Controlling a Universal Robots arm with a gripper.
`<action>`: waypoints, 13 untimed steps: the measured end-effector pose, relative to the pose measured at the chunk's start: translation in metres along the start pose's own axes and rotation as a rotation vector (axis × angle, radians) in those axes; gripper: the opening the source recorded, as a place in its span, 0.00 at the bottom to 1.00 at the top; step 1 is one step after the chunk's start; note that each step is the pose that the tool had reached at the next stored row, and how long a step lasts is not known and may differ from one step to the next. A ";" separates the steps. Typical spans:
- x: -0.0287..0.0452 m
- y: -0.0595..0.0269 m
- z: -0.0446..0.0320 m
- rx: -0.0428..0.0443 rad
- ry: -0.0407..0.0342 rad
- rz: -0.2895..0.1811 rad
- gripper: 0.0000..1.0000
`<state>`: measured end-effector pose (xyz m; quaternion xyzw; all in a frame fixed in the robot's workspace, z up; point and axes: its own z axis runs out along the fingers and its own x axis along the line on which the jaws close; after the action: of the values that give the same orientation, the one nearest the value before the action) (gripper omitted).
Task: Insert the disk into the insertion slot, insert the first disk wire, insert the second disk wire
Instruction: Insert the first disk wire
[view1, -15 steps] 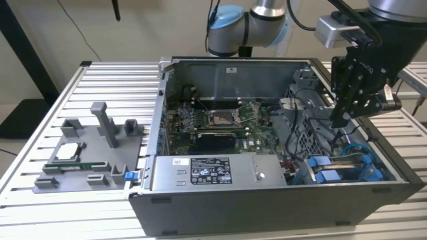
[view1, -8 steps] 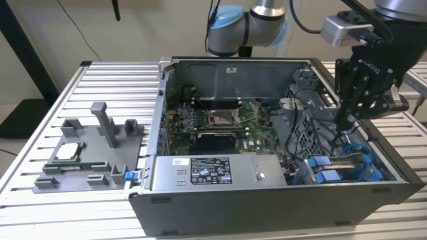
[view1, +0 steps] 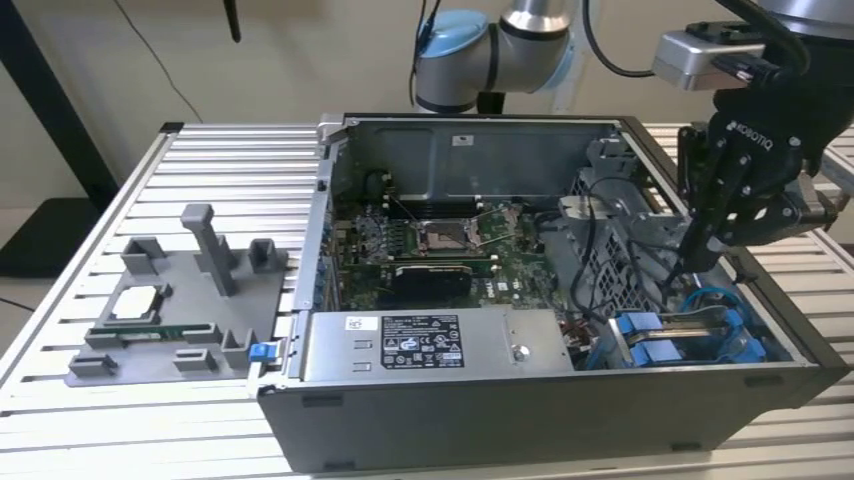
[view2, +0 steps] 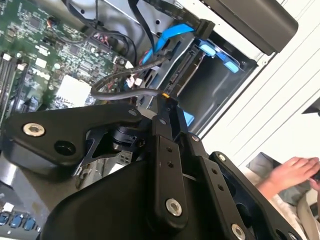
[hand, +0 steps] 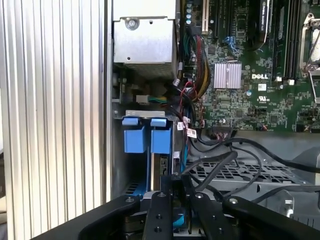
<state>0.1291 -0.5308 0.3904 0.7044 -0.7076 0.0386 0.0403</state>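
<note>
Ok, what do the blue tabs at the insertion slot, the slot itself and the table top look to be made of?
Blue tabs: likely moulded plastic, given the saturated colour and smooth matte faces.
Insertion slot: seemingly thin sheet metal, with a dull grey, bare-looking lip.
Table: probably aluminium, judging by the pale satin slats with regular grooves.

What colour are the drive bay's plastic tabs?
The plastic tabs are bright blue, clearest in first wrist view.
</note>
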 end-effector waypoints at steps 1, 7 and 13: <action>-0.0001 -0.0005 0.0002 -0.0019 0.0082 0.000 0.00; -0.0001 -0.0006 0.0004 -0.0023 0.0138 0.000 0.00; -0.0004 -0.0027 0.0030 -0.0159 0.0366 -0.002 0.00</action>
<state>0.1318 -0.5307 0.3874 0.7039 -0.7064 0.0458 0.0589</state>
